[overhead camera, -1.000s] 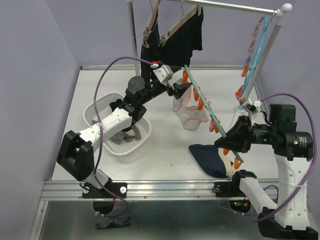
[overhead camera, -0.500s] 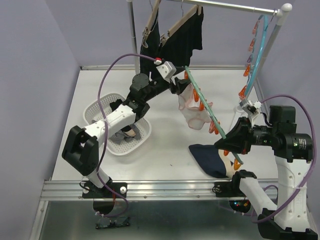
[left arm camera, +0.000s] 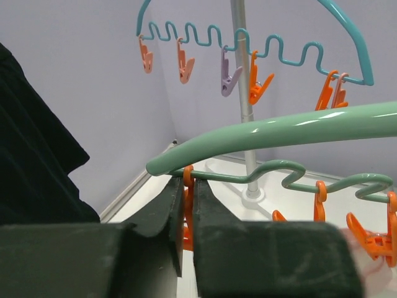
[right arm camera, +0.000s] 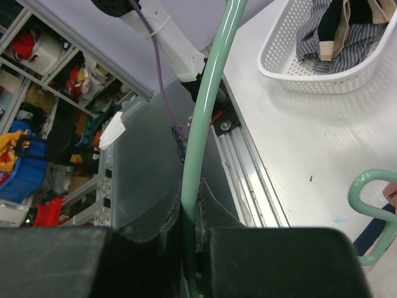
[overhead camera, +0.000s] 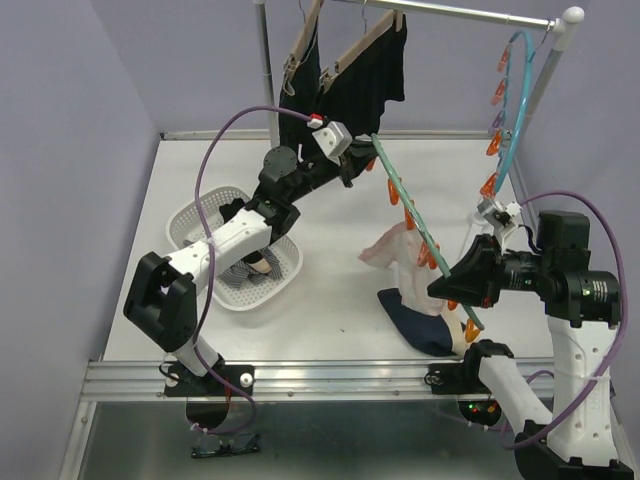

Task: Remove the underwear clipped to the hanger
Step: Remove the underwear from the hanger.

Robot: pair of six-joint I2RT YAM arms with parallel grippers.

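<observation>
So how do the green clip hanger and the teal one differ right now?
The green hanger slants low over the table, its bar clamped in the right gripper; the teal hanger hangs up by the rail. Green's clips look all orange; teal's include pink and purple. Both are wavy-barred clip hangers.

Underwear up high, down low and in a basket
One black pair of shorts (overhead camera: 300,90) and a second black pair (overhead camera: 372,70) hang at the back. A white-pink piece (overhead camera: 393,250) sags by the green hanger (overhead camera: 393,175), just over a navy piece (overhead camera: 412,315) lying on the table (overhead camera: 330,240). A grey-striped piece (overhead camera: 243,277) sits crumpled in the white basket (overhead camera: 190,222).
</observation>
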